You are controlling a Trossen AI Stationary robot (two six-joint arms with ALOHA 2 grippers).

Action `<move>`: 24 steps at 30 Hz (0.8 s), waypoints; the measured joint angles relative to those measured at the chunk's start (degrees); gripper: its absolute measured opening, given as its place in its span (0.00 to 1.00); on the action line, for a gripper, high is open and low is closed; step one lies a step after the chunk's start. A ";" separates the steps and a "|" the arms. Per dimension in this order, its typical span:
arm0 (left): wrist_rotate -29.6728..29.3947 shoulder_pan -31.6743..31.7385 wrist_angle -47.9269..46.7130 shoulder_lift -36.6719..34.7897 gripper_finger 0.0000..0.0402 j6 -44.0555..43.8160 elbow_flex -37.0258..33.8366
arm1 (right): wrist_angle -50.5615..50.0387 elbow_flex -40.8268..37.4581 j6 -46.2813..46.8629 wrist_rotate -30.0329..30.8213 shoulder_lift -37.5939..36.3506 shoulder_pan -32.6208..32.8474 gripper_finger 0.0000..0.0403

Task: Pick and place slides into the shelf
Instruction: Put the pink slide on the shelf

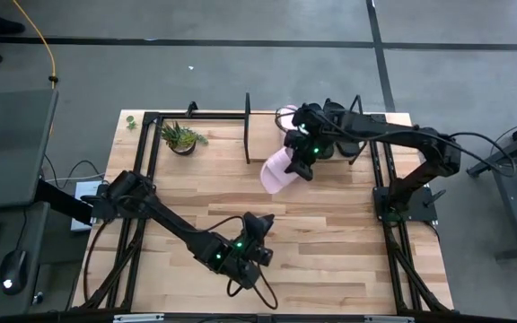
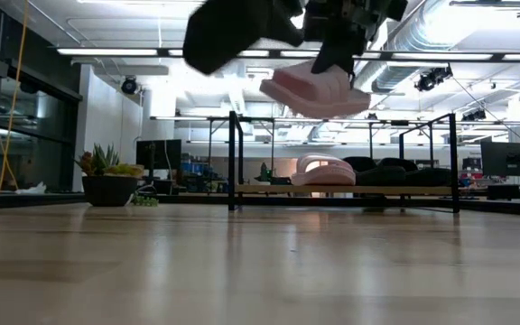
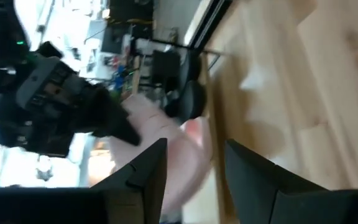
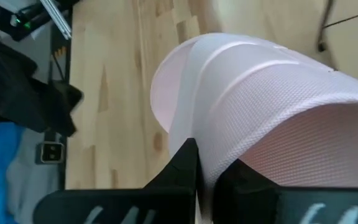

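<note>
High view: right hand [image 1: 300,167] sits upper centre of the frame, just in front of the shelf [image 1: 248,127], clamped on a pale pink slide [image 1: 277,170] that hangs below it, off the table [image 1: 330,242]. On the shelf behind, black slides [image 1: 337,144] show dimly under the arm; a potted plant [image 1: 182,137] stands upper left. Left hand [image 1: 260,235] is lower centre, above bare table, fingers apart and holding nothing. Low view: the held pink slide [image 2: 319,90] is at top centre, in the air, tilted, gripped from above by the right hand [image 2: 337,59]. On the shelf board [image 2: 269,189], right of centre, a second pink slide [image 2: 321,170] rests beside black slides [image 2: 395,173]; plant [image 2: 108,176] at left. Left wrist view: left hand [image 3: 194,165] with fingers [image 3: 148,168] spread, nothing between them; beyond, blurred, the pink slide [image 3: 185,162] and the other arm [image 3: 48,99]. Right wrist view: right hand [image 4: 196,163] closed tight on the pink slide's [image 4: 260,112] strap edge, table [image 4: 117,93] below.
</note>
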 joint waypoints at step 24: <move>28.71 0.87 -23.25 -17.38 0.36 -21.84 0.00 | -7.32 11.60 -18.70 0.73 8.36 -10.67 0.00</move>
